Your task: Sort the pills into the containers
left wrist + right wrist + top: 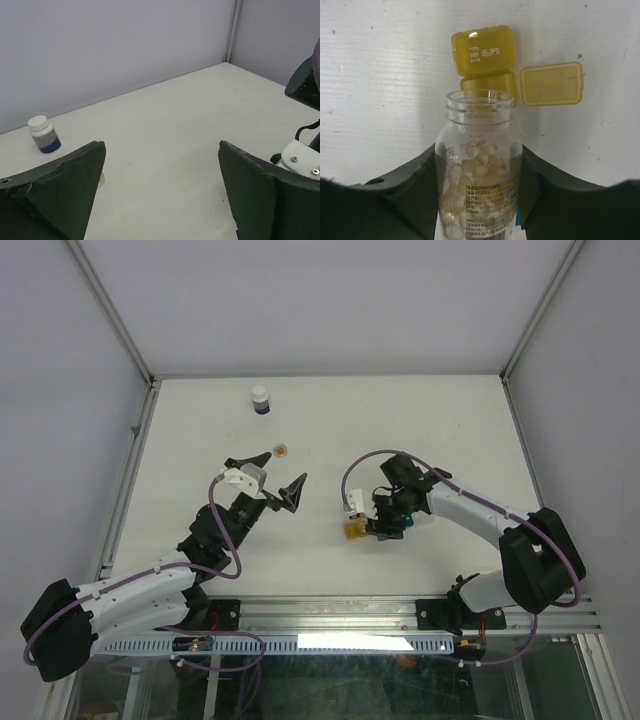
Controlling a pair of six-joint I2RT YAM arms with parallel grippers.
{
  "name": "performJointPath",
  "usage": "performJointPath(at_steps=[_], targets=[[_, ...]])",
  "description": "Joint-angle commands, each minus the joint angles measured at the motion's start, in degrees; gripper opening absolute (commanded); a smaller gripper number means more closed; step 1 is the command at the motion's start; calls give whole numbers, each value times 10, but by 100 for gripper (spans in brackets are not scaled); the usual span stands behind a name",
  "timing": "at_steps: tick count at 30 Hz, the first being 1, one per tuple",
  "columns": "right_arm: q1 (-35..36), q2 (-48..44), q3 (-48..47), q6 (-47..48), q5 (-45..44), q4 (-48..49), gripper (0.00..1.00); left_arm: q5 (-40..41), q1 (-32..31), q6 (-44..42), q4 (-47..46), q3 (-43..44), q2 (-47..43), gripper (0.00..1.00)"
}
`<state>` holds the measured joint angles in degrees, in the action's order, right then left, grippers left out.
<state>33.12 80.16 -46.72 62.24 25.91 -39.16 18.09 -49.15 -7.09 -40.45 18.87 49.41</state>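
Your right end effector [386, 519]: jaws part-closed around clear bottle [479, 107], uncapped, pale pills [476, 167] inside. Bottle mouth close to yellow containers [487, 81], one lid flipped open, on worktop [430, 420] near right arm. Your left end effector [286, 465]: jaws fully spread, empty. White bottle [260, 400] at far edge.

Yellow containers [487, 81] — one lid open, one shut.

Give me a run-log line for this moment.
right gripper: shut on clear uncapped pill bottle | mouth: aimed at open yellow plastic pill box | left gripper: open, empty
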Motion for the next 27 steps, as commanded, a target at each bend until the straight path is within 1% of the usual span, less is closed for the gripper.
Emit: performJointPath(at_steps=[1, 10, 12, 17, 19, 22, 24, 25, 26, 27], targets=[[9, 2, -31, -6, 1, 0, 0, 12, -1, -5, -36, -2, -10, 99], [14, 5, -38, -6, 1, -7, 0, 14, -1, -5, -38, -2, -10, 99], [5, 4, -47, -6, 1, -18, 0, 14, -1, -6, -38, -3, -11, 99], [-47, -27, -66, -6, 1, -43, 0, 18, -1, -4, -35, -2, -15, 99], [-73, -50, -71, -6, 1, -48, 0, 12, -1, 11, -23, 4, -22, 99], [-121, -83, -73, -6, 1, -35, 0, -30, -1, 50, -20, 6, -40, 99], [-158, -109, -69, -6, 1, 8, 0, -61, -2, 70, -9, 10, -57, 99], [-178, -119, -68, -132, 299, 30, 1, -77, -1, 87, -2, 13, -66, 99], [-194, -130, -67, -185, 435, 64, 2, -90, -1, 99, 3, 14, -74, 99], [-209, -138, -65, -231, 499, 108, 2, -107, -2, 110, 4, 14, -81, 99]])
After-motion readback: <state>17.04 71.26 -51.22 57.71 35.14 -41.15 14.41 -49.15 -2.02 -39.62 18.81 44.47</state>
